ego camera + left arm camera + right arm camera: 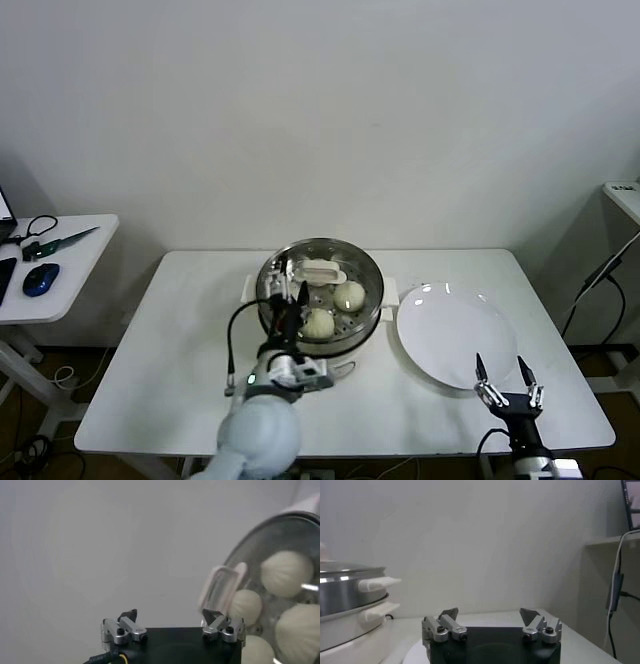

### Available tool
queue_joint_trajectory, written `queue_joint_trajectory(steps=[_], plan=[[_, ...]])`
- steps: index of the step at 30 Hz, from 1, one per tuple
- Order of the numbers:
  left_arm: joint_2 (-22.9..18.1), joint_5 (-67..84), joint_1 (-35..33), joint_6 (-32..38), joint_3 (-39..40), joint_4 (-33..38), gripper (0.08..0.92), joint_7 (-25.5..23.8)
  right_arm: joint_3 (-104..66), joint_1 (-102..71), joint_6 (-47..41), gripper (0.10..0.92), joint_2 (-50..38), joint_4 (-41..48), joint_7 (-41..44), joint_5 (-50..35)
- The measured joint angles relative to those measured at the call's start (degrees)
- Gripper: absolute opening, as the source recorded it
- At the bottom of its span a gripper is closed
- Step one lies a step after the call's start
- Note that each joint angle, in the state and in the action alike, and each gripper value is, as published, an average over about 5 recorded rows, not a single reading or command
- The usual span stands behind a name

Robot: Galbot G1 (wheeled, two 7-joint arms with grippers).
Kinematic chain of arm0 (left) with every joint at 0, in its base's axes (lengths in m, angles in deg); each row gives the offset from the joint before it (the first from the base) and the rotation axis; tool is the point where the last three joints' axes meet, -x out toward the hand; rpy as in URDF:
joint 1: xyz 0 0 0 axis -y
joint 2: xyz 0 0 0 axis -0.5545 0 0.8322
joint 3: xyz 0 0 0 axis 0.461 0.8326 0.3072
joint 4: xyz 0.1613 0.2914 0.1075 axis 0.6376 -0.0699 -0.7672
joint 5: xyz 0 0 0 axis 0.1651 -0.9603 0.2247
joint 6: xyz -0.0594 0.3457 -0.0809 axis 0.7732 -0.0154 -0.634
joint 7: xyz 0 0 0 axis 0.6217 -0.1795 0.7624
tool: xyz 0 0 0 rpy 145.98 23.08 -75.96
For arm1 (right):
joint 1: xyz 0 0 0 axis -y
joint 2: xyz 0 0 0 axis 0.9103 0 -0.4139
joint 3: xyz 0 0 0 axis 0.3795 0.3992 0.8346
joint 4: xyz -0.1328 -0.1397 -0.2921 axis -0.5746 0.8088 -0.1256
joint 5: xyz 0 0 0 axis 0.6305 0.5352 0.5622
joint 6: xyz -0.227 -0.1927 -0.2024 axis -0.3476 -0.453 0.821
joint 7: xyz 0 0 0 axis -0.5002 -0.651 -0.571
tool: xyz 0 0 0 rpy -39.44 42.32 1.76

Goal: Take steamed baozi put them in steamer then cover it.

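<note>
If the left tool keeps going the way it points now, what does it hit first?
Probably nothing close. The left tool, jaws open, points at the bare wall. The cover and its handle sit off to one side of that line, though depth is unclear.

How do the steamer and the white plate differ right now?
The steamer is a deep steel basket on a cream base; the plate is flat and white. The steamer holds buns under a glass lid; the plate is bare. The steamer sits mid-table, the plate toward the robot's right. Both are round and rest on the white table.
</note>
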Motion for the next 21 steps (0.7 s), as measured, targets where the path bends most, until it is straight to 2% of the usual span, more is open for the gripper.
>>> queue_joint_trajectory(steps=[6, 12, 21], plan=[[0.78, 21.23, -5.65, 9.13, -11.44, 2.59, 0.823, 6.6, 0.41, 0.09, -1.02, 0.823, -0.04, -0.41, -0.31, 1.31], [2.7, 42.63, -12.97, 21.05, -23.45, 1.16, 0.823, 9.51, 0.53, 0.28, -1.4, 0.823, -0.49, -0.22, -0.53, 2.44], [3.38, 60.27, -20.41, 37.2, -30.11, -6.48, 0.823, 10.92, 1.01, 0.42, -1.71, 0.823, -0.61, 0.55, -0.63, 3.16]])
